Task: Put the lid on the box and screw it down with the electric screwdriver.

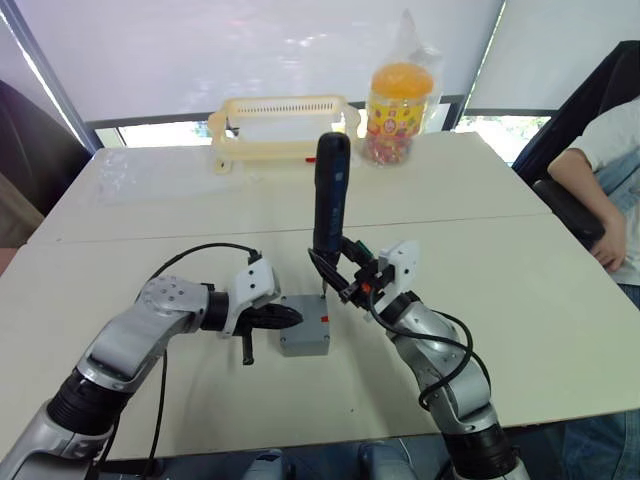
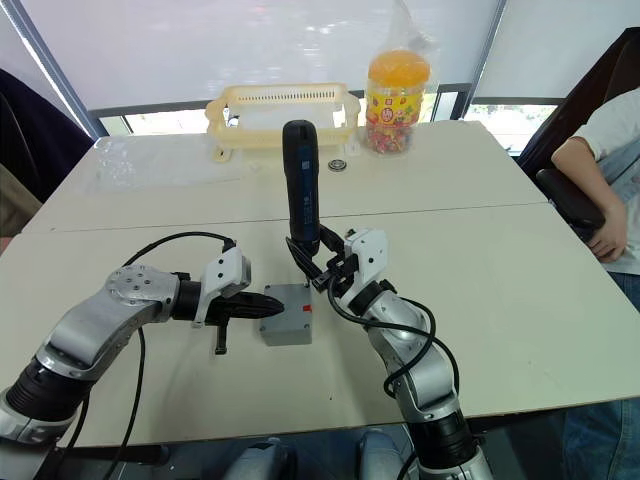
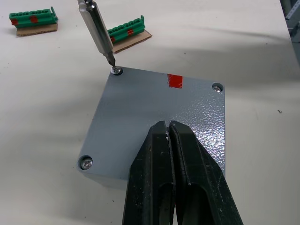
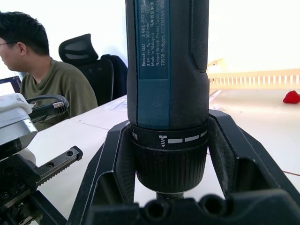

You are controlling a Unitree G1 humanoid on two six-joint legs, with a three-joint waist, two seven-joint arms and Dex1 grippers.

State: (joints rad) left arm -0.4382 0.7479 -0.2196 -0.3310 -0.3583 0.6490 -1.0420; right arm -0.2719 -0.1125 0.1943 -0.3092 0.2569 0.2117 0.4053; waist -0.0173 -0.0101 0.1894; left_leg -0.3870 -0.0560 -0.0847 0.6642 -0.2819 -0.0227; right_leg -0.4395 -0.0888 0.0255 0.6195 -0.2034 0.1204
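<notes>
Electric screwdriver (image 1: 331, 195) upright in the right gripper (image 1: 352, 277) clamped round it, bit straight down on a corner screw (image 3: 116, 70) of the lid (image 3: 159, 117), left gripper (image 3: 169, 133) pressed together, pinning the lid at table centre.

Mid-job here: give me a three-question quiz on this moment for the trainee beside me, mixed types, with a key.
1. True or false: the lid already sits on the box.
2. The bit of the electric screwdriver rests on: A) a corner screw, B) the lid's red mark, C) the bare table.
3. Fill in: the left gripper presses its closed fingers on the ____.

Key: 1 true. 2 A; the right gripper holds the tool upright. 3 lid.
</notes>
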